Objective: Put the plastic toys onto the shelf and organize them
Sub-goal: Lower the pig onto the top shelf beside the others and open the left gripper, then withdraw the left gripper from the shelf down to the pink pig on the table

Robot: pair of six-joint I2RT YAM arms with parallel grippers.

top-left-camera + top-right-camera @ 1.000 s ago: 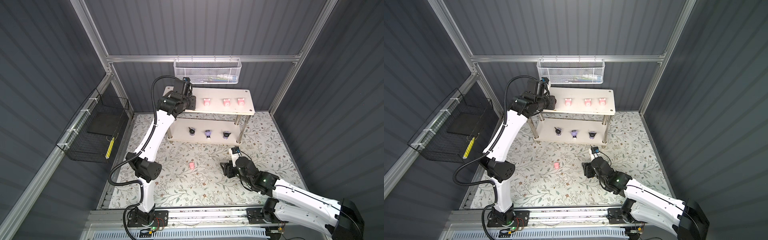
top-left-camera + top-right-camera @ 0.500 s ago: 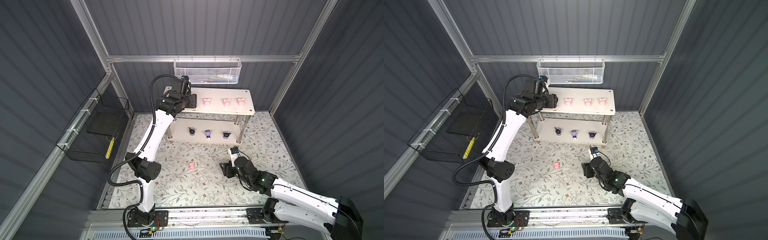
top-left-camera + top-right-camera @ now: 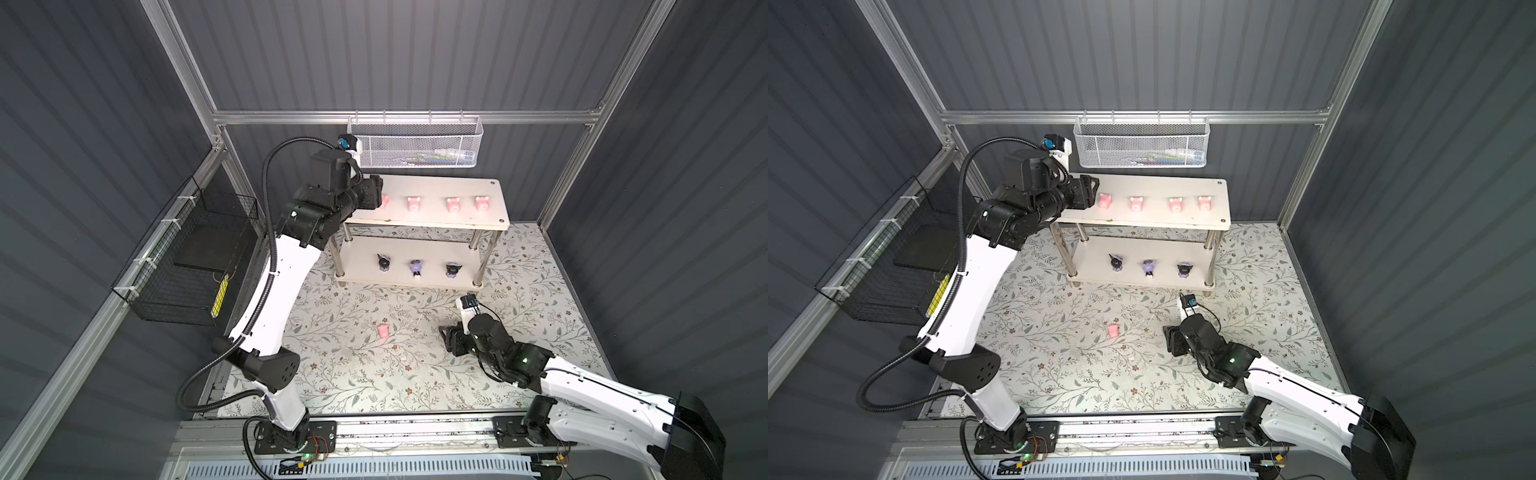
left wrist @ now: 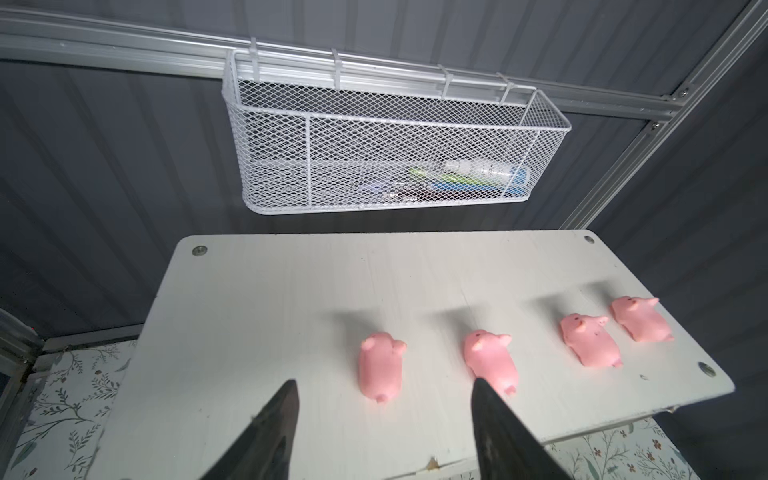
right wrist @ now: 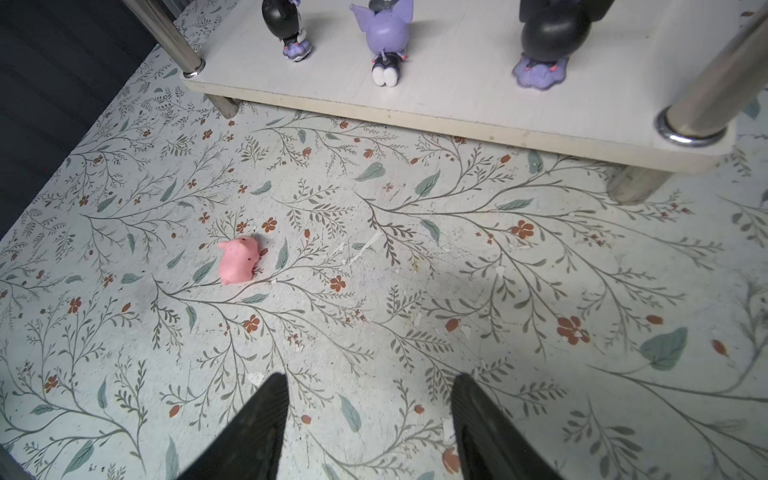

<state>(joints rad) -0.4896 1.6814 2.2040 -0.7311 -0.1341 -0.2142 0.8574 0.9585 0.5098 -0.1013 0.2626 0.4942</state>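
**Both grippers open and empty; one pig on the mat**

*Top views.* In both, you see the left gripper (image 3: 376,195) at the nine o'clock end of the shelf (image 3: 436,187), on its smooth white upper board, beside the four rounded pink pigs (image 3: 414,203). The right gripper (image 3: 446,336) hovers over the floral mat (image 3: 353,374). The fifth pig (image 3: 383,331) lies at its nine o'clock, well apart. Three glossy purple-and-black figurines (image 3: 415,267) stand on the lower board.

*Left wrist.* Your black tapered jaws stand wide, gripping nothing. The nearest pig (image 4: 381,370) lies between them, untouched.

*Right wrist.* Jaws wide and empty above the mat; the fifth pig lies clear of them.
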